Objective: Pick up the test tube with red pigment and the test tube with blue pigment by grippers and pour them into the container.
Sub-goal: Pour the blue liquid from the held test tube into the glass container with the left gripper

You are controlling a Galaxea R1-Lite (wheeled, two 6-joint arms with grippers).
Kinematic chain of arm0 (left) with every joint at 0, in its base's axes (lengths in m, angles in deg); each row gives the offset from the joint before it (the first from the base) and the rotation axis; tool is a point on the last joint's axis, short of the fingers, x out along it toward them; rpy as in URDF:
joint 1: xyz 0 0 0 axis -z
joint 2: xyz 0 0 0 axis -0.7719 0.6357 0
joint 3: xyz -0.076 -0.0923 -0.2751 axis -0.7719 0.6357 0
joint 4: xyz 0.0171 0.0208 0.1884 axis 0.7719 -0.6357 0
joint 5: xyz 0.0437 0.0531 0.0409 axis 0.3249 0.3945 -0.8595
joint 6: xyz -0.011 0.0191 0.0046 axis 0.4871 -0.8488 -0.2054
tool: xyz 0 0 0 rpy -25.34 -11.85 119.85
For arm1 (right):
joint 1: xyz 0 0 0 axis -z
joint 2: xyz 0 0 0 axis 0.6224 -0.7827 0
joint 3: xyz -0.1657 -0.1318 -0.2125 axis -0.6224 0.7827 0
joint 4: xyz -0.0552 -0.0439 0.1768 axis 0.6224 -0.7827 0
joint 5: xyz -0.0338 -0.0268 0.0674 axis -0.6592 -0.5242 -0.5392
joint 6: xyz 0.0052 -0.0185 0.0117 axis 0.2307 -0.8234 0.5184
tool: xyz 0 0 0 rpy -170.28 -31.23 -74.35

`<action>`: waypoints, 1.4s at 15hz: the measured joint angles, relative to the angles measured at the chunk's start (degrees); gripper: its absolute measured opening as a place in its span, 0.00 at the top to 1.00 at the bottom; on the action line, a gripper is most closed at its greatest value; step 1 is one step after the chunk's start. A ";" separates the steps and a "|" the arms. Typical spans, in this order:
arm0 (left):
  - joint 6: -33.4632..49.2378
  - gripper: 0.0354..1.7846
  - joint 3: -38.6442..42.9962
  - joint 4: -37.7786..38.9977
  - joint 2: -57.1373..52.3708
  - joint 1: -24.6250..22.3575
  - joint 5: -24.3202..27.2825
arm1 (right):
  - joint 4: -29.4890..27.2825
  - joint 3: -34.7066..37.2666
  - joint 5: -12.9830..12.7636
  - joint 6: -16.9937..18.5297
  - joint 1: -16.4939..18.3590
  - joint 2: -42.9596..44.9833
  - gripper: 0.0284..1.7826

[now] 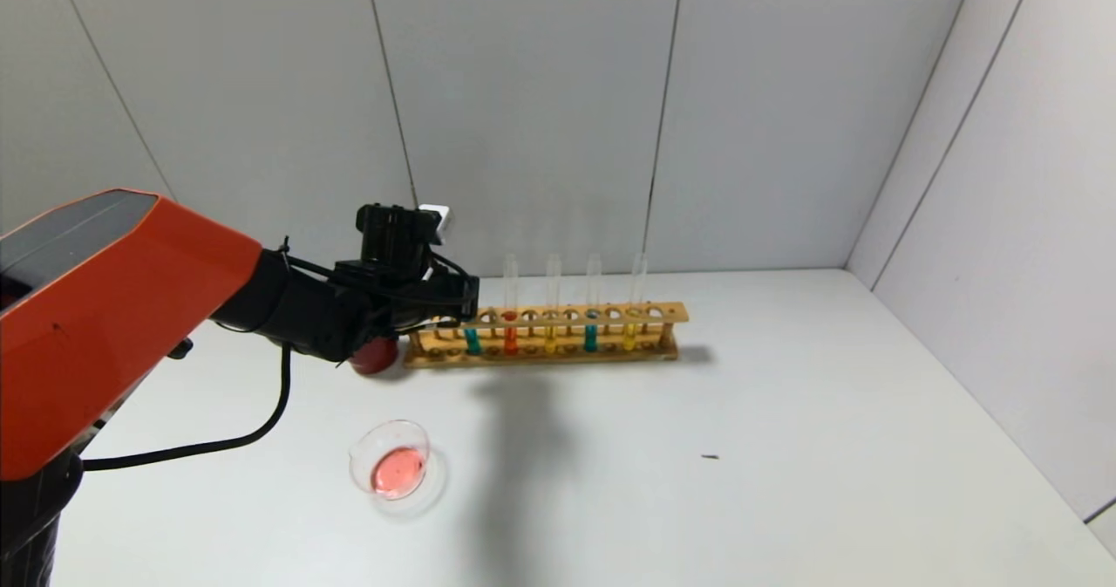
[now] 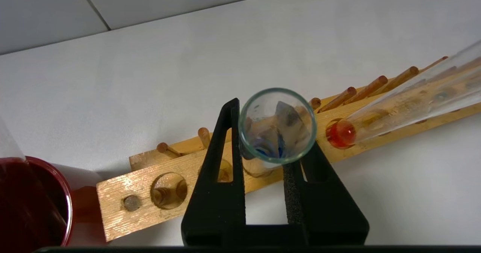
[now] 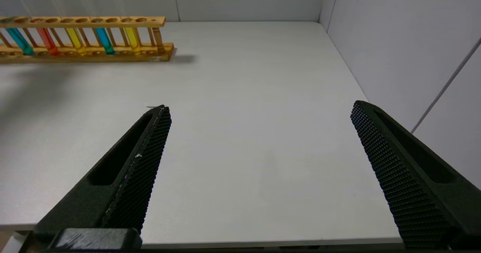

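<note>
While seated in rack [image 1: 545, 336] | blue-pigment tube [image 2: 277, 127], teal liquid low | left hand [image 2: 269, 132] grips it | right hand [image 3: 259, 132] wide apart

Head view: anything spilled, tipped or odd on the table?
Nothing spilled or tipped. The rack stands level with its tubes upright, and the container sits upright holding red liquid. Only oddity: a small dark speck on the table. The left pincer grips the test tube with blue pigment; the right pincer hangs open.

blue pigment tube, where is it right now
The test tube with blue pigment stands in the leftmost filled slot of the wooden rack, between the left gripper fingers, beside the red tube.
</note>
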 joint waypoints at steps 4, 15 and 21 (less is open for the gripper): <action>-1.24 0.83 0.05 -0.16 -1.90 0.73 -0.62 | 0.02 0.00 0.00 0.02 0.00 0.00 0.02; -13.69 0.83 5.81 -9.17 -24.28 0.88 -3.57 | 0.02 0.00 0.02 0.00 0.00 0.00 0.02; -26.65 0.83 31.62 17.35 -31.07 0.63 -8.27 | 0.00 0.00 0.00 0.00 0.00 0.00 0.02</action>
